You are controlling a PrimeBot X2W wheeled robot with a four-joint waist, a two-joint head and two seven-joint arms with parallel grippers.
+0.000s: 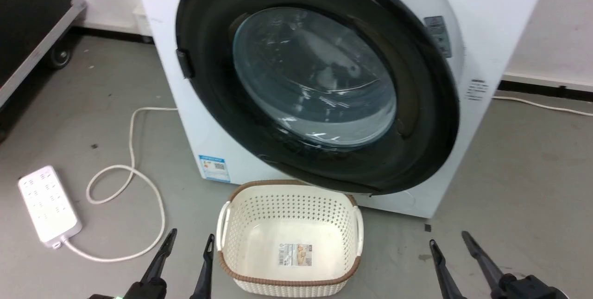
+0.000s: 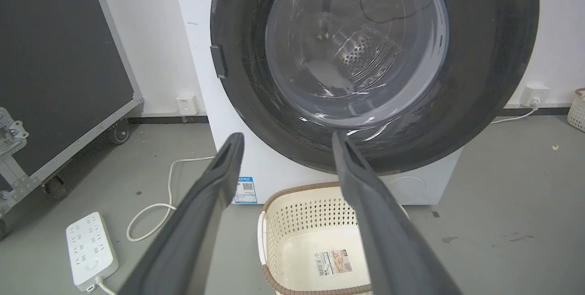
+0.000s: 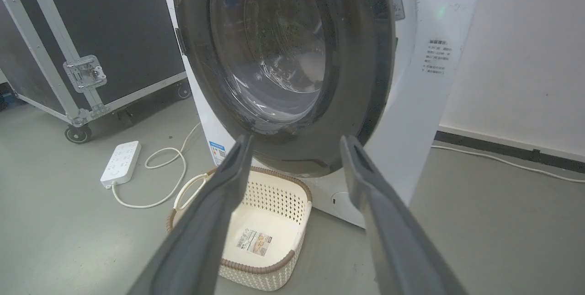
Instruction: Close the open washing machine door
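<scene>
The washing machine door point(image 1: 208, 34), a wide black rim around a bulging clear glass bowl, faces me and covers most of the white machine point(image 1: 486, 16). It also shows in the left wrist view point(image 2: 356, 43) and the right wrist view point(image 3: 269, 48). It is open, standing out from the front. A dark latch tab point(image 1: 185, 63) sits on its left edge. My left gripper point(image 1: 192, 235) point(image 2: 287, 137) and right gripper point(image 1: 448, 238) point(image 3: 297, 138) hang low in front of the machine, both open, holding nothing and well short of the door.
A cream perforated laundry basket point(image 1: 287, 208) stands on the floor under the door, between my grippers. A white power strip point(image 1: 48, 206) and its looped cable point(image 1: 139, 183) lie at the left. A black wheeled flight case point(image 2: 55, 57) stands further left.
</scene>
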